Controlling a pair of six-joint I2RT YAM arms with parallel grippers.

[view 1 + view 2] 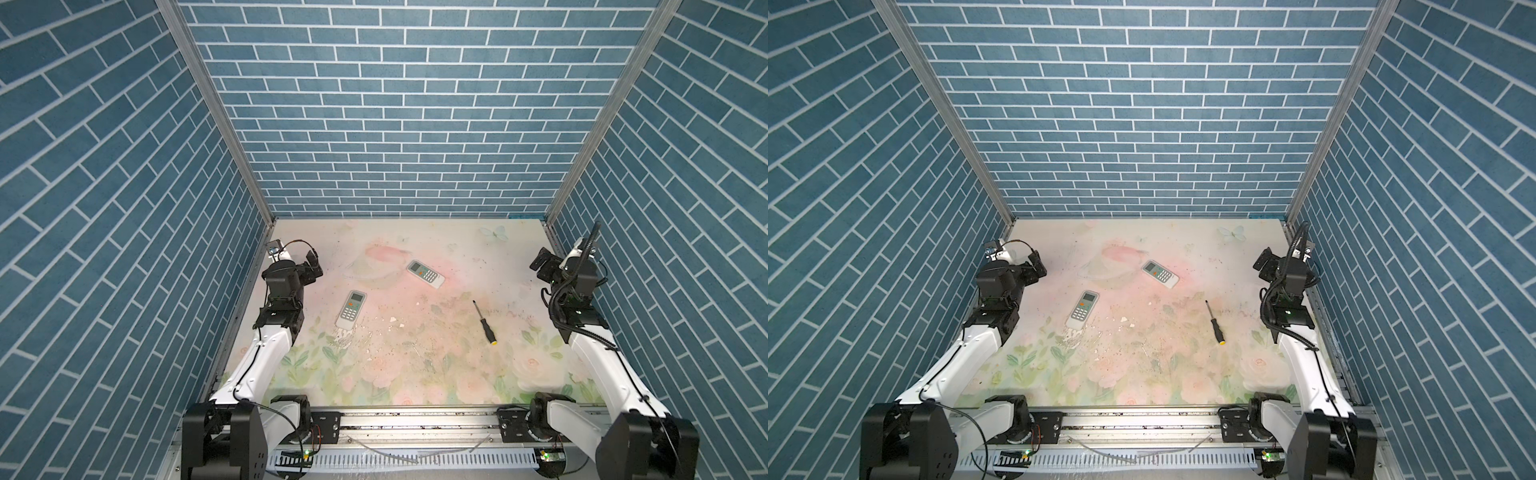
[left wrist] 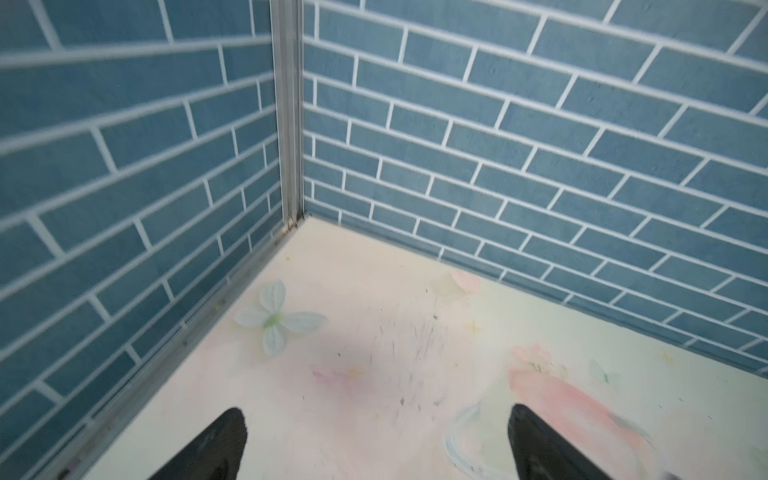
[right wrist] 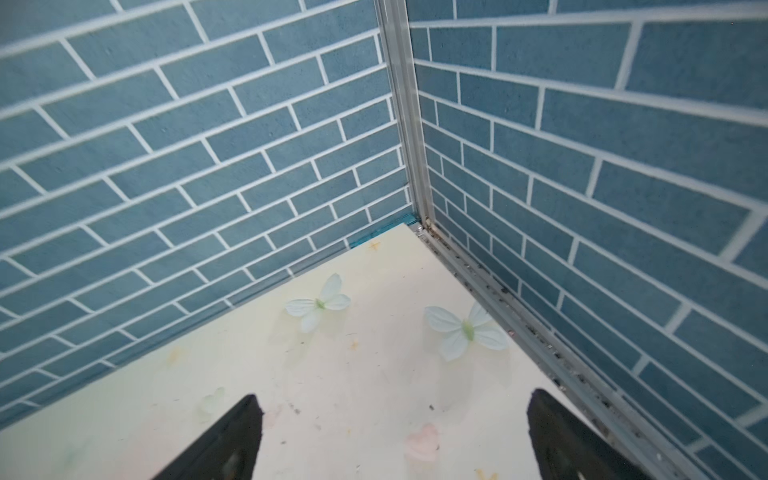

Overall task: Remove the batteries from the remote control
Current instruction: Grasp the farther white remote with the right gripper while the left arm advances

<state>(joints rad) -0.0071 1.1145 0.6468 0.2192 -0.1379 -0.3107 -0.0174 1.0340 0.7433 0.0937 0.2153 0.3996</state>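
Note:
Two white remote controls lie face up on the floral table mat in both top views, one (image 1: 351, 309) (image 1: 1082, 309) left of centre, another (image 1: 425, 274) (image 1: 1160, 274) farther back near the middle. No batteries show; they are hidden. My left gripper (image 1: 313, 266) (image 1: 1036, 266) (image 2: 378, 415) hangs open by the left wall, apart from both remotes and holding nothing. By the right wall my right gripper (image 1: 540, 264) (image 1: 1264, 264) (image 3: 395, 399) is open and holds nothing. Each wrist view shows only bare mat and a back corner between wide-spread black fingertips.
A screwdriver (image 1: 484, 323) (image 1: 1215, 323) with a black handle and yellow end lies right of centre. Small white bits (image 1: 392, 320) lie on the mat near the nearer remote. Blue brick-pattern walls (image 1: 399, 124) enclose three sides, and a rail (image 1: 415, 428) runs along the front.

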